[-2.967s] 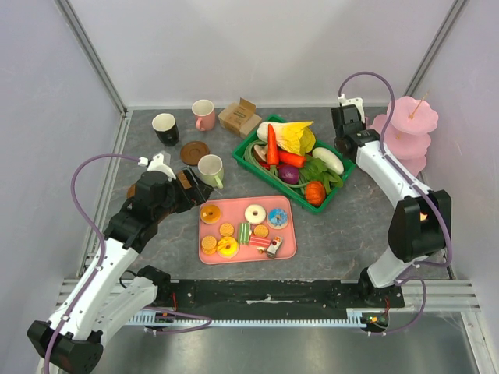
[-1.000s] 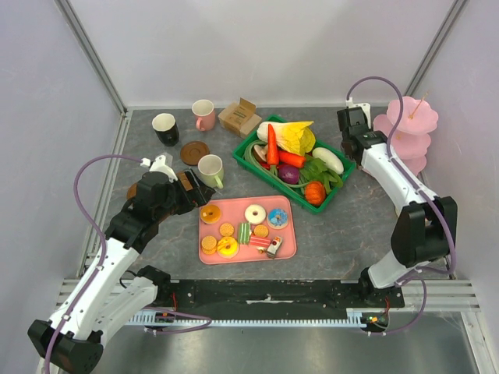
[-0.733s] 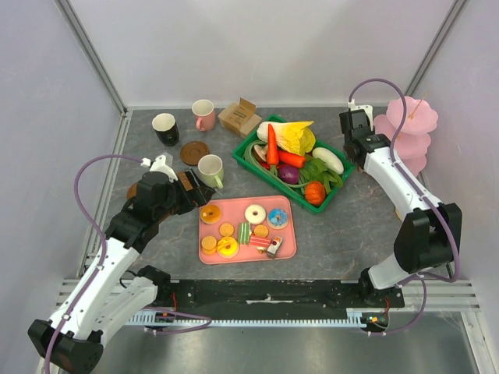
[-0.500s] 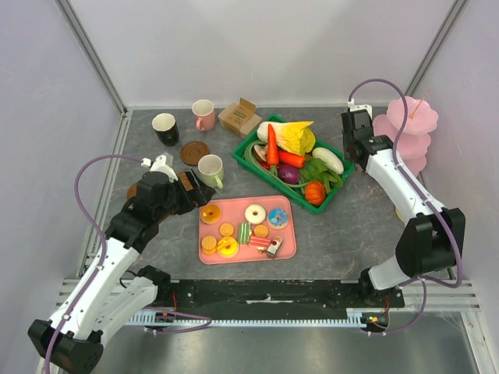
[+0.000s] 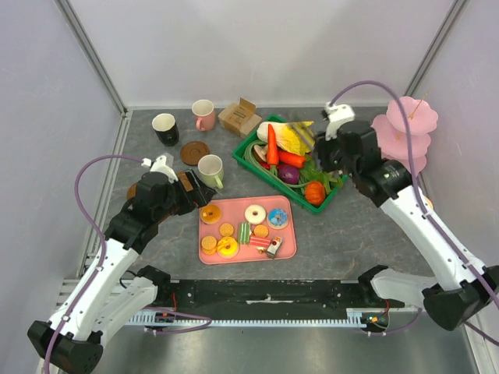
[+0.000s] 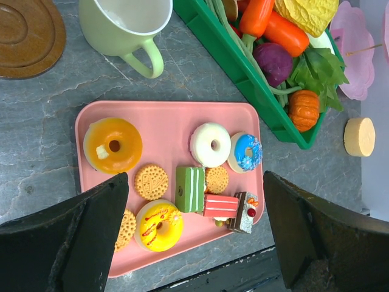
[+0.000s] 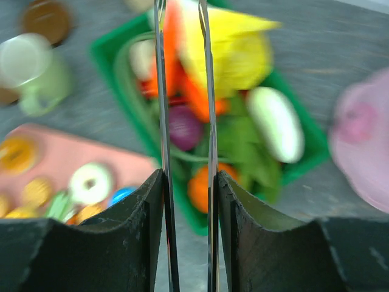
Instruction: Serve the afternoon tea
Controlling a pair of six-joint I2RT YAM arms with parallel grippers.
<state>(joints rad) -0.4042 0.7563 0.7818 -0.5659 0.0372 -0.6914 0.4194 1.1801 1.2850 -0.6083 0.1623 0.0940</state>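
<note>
Sweets [image 6: 210,145]: on pink tray [image 6: 176,115], directly below left claw [image 6: 193,182], framed between its two fingers.
Left claw: released, fingers spread wide, holding nothing.
Right claw [image 7: 180,18]: fingers a narrow gap apart, nothing between them. It hangs over veg basket [image 6: 243,79], with tray down to its left and pink stand [image 5: 405,125] to its right.
Handling: sweets look like light, hard plastic. The glossy icing is likely slippery, so a centred pinch seems wise.
Hold points: donuts [image 6: 113,145] across the outer rim. Slices by their flat long sides. Biscuits [image 6: 151,181] are thin and flat, probably the hardest to get under.
Green slice [image 6: 190,188]: long axis crosswise to left claw's closing line, long sides facing the fingers.
Red slice [image 6: 220,205]: long axis along that closing line, so a wrist turn is likely needed.
Mug [image 6: 130,24]: upright ahead of left claw, past tray's edge, handle pointing back toward tray. It looks stiff and heavier, best taken by handle or wall.
Coaster [image 6: 27,30]: flat, beside mug.
</note>
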